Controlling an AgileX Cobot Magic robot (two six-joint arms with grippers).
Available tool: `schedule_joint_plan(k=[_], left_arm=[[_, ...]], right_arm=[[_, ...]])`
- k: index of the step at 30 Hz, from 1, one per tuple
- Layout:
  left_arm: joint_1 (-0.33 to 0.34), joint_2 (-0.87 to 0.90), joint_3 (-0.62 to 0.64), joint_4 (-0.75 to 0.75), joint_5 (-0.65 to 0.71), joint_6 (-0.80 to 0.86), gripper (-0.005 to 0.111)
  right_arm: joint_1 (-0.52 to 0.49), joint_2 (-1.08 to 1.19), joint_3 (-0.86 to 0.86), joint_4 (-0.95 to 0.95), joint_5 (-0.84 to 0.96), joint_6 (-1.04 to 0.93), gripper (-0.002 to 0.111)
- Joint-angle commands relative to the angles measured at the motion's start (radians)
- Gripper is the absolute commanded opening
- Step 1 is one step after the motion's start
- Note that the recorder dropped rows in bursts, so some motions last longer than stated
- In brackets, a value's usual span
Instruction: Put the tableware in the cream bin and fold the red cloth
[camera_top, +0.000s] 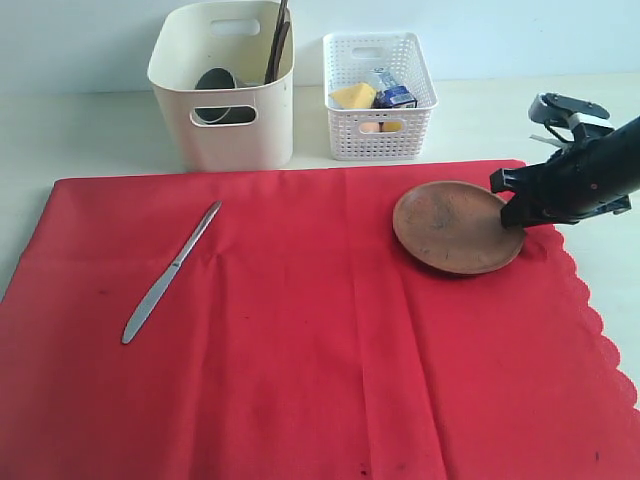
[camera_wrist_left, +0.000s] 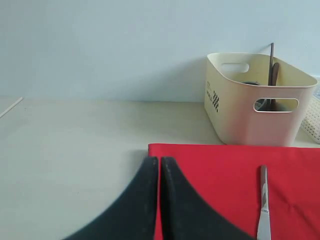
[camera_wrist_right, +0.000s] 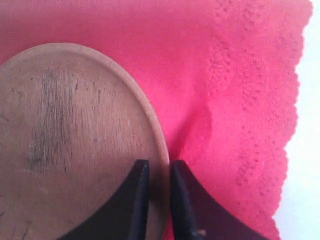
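Note:
The round brown plate (camera_top: 455, 228) (camera_wrist_right: 75, 135) lies on the right part of the red cloth (camera_top: 300, 340) (camera_wrist_right: 225, 75). My right gripper (camera_top: 510, 205) (camera_wrist_right: 159, 167) pinches the plate's right rim, one finger inside the plate and one outside on the cloth. A silver table knife (camera_top: 170, 272) (camera_wrist_left: 263, 210) lies on the cloth at the left. The cream bin (camera_top: 240, 145) (camera_wrist_left: 250, 125) stands behind the cloth and holds a steel cup (camera_top: 215, 85) and dark utensils (camera_top: 277, 40). My left gripper (camera_wrist_left: 160, 162) is shut and empty by the cloth's left corner; the exterior view does not show it.
A white lattice basket (camera_top: 380, 135) with food stands to the right of the cream bin. The cloth's scalloped edge (camera_top: 600, 330) runs along the right side. A small wrinkle (camera_wrist_right: 202, 120) rises in the cloth beside my right outer finger.

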Motion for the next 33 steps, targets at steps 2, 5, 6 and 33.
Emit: schedule_joint_plan(k=[2, 5, 6, 33], left_arm=[[0.003, -0.007, -0.001, -0.006, 0.000, -0.001, 0.004], [0.003, -0.007, -0.001, -0.006, 0.000, -0.001, 0.004], [0.003, -0.007, -0.001, -0.006, 0.000, -0.001, 0.004], [0.003, -0.007, -0.001, -0.006, 0.000, -0.001, 0.004]], right_arm=[[0.002, -0.022, -0.004, -0.019, 0.007, -0.017, 0.000], [0.002, -0.061, -0.008, -0.019, 0.031, -0.017, 0.000], [0.000, -0.076, -0.014, -0.021, 0.053, -0.017, 0.000], [-0.030, -0.001, -0.118, -0.546, 0.155, 0.409, 0.000]])
